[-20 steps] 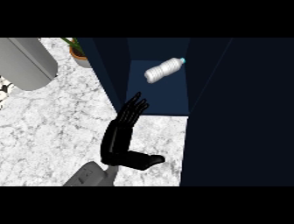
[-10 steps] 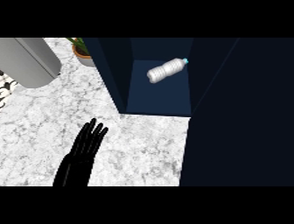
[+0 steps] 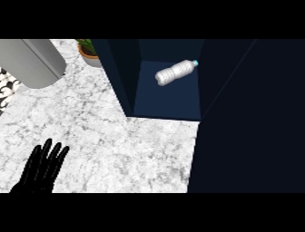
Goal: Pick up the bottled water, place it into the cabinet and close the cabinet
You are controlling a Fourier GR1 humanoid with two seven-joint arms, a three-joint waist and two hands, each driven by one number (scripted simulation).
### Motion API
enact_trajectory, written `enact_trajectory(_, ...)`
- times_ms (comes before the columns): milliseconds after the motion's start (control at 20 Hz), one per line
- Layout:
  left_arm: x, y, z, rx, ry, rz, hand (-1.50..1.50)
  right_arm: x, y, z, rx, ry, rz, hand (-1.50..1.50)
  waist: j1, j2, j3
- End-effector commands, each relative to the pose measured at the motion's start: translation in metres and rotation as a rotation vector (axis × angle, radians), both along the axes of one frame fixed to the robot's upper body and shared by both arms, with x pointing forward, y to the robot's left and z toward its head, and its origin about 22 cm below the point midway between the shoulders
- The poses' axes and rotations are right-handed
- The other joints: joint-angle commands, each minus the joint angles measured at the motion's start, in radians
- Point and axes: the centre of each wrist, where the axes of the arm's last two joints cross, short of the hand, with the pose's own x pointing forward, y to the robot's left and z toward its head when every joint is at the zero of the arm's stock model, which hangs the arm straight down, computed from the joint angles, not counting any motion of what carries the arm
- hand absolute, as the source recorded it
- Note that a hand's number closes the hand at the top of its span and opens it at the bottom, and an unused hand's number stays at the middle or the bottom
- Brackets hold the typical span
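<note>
The bottled water (image 3: 176,72) lies on its side inside the cabinet (image 3: 167,97), cap pointing up and right. The left robot hand (image 3: 41,170) is held open above the counter (image 3: 115,145) (holding nothing), well away down-left. The door looks open.

Clear bottled water (image 3: 175,72) lies tilted inside the open dark-blue cabinet (image 3: 167,97)

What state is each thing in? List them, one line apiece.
bottled water: lying on its side inside the cabinet, held by nothing.
cabinet: open, its dark door swung out at the right.
left robot hand: open, fingers straight, low over the marble counter.
potted plant: upright, behind the cabinet's left wall.
</note>
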Motion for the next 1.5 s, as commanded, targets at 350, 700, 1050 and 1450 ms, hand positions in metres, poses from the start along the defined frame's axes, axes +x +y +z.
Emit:
enact_trajectory(350,-0.017,0.062,0.025,0.014,-0.044,-0.057,-1.5,0.017,0.028,0.034,-0.092,-0.021,0.208,1.5,0.054,0.028,0.0)
enact_trajectory(700,-0.019,0.077,0.027,0.027,-0.033,-0.084,-1.5,0.039,0.037,0.036,-0.19,-0.104,0.321,1.5,0.082,0.033,-0.006)
enact_trajectory(1050,-0.013,0.094,0.036,0.033,-0.063,-0.074,-1.5,0.057,0.051,0.025,-0.181,-0.057,0.315,1.5,0.099,0.04,-0.01)
enact_trajectory(1450,-0.009,0.094,0.042,0.039,-0.07,-0.088,-1.5,0.072,0.055,0.017,-0.112,-0.009,0.227,1.5,0.104,0.05,-0.008)
